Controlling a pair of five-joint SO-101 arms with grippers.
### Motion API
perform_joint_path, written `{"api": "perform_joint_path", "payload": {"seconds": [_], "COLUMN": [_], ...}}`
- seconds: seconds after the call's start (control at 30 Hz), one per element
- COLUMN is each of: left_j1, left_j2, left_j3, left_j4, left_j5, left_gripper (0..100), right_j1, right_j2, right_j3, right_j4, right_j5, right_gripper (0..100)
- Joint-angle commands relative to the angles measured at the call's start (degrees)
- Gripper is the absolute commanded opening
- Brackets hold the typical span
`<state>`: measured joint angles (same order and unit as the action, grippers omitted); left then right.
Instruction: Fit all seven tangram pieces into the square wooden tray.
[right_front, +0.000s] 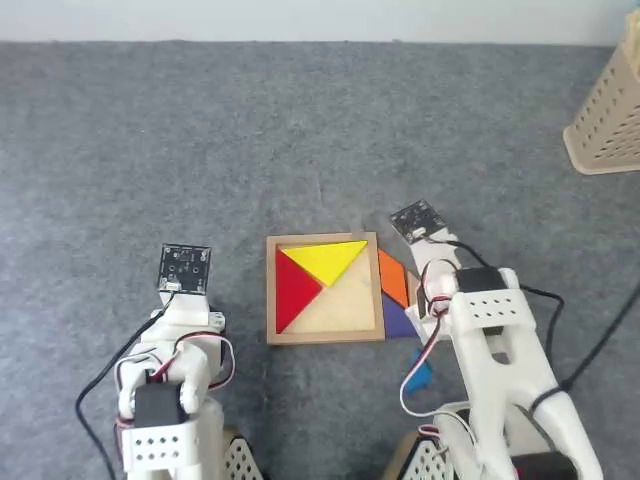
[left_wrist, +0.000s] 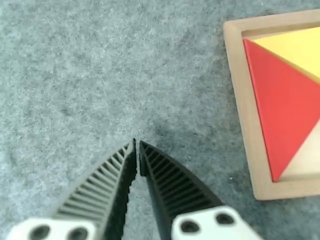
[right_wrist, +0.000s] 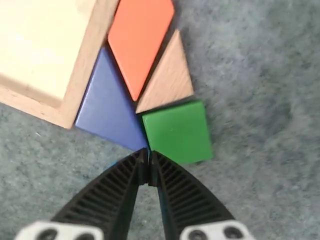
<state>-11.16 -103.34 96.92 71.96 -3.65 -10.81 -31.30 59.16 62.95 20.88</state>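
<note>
Two triangles (right_front: 295, 290) lie in the tray (right_front: 272, 300), four pieces (right_wrist: 140, 40) clustered beside it; left hand (left_wrist: 136, 145) and right hand (right_wrist: 148, 152) both closed.

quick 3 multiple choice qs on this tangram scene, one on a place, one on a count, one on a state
1. Where is the green square relative to the tray?
A. inside it
B. outside it, on the carpet beside the plain wood triangle
C. leaning on its rim

2. How many pieces lie in the tray?
A. two
B. four
C. seven

3. How is the left gripper?
A. wide open
B. shut on a piece
C. shut with nothing in it

Key: 1 B, the right wrist view shows it on the carpet next to the plain wood triangle. 2 A, just the red triangle and the yellow triangle sit inside. 3 C, its jaws are closed over the carpet.
</note>
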Motion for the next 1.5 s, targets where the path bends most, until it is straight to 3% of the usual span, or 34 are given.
{"api": "perform_joint_path", "payload": {"seconds": [0.0,0.27,0.4,0.53,0.87,1.07,1.47], "left_j1": [0.0,0.0,0.0,0.0,0.0,0.0,0.0], "left_j2": [-1.14,-1.14,-1.14,-1.14,-1.14,-1.14,-1.14], "left_j3": [-0.4,-0.4,-0.4,-0.4,-0.4,-0.4,-0.4], "left_j4": [0.44,0.44,0.44,0.44,0.44,0.44,0.44], "left_j5": [-0.26,-0.26,-0.26,-0.26,-0.26,-0.26,-0.26], "left_gripper": [1,1,1,1,1,1,1], "right_j1": [0.31,-0.04,-4.35,-8.92,-17.54,-15.25,-10.68], "right_j2": [-0.66,-3.65,-1.63,5.93,28.18,32.22,34.07], "right_j3": [-1.85,-4.13,-11.87,-21.71,-31.91,-31.91,-31.91], "right_j4": [-1.19,-0.48,5.14,8.04,-2.68,-5.58,-8.84], "right_j5": [-0.7,-0.62,-0.62,-4.4,-11.69,-15.47,-15.3], "right_gripper": [0.7,0.7,0.7,8.9,12.6,12.7,12.7]}}
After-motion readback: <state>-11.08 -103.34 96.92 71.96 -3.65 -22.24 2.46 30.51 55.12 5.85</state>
